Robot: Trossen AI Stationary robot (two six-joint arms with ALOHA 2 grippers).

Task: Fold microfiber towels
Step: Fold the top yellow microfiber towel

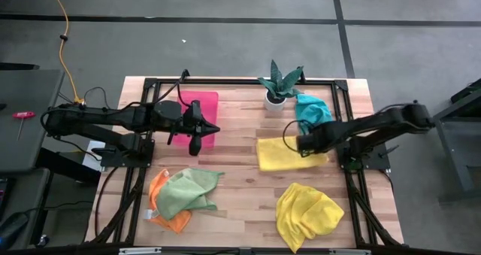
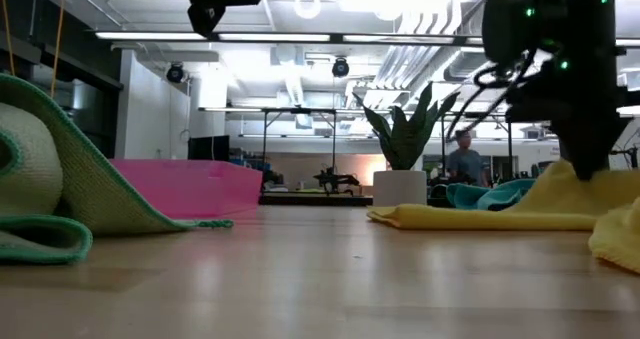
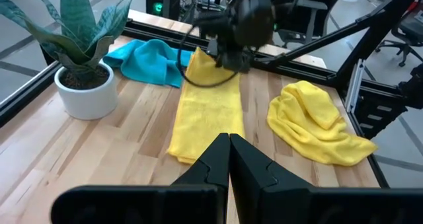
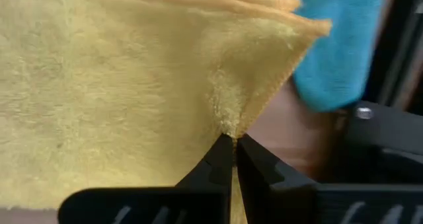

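A folded yellow towel [image 1: 285,156] lies at the table's right middle, and my right gripper [image 4: 234,139] is shut on its right end. A teal towel [image 1: 312,110] lies just beyond it, and a crumpled second yellow towel [image 1: 307,214] sits near the front edge. At the front left, a light green towel [image 1: 188,191] rests on an orange one [image 1: 167,214]. My left gripper [image 1: 195,145] hangs shut and empty above the pink tray [image 1: 204,104]. My right gripper pinches the folded yellow towel between its two fingers, close to a corner of its right end [image 4: 228,121]. The fingers point down from above. The pinched cloth is drawn up into a small peak [image 3: 210,64]. The rest of the towel [image 3: 201,118] lies flat on the table.
A potted plant in a white pot [image 1: 276,93] stands at the far middle, next to the teal towel. A black frame [image 1: 225,82] runs round the table. Bare wood [image 1: 240,187] shows between the towels in the middle.
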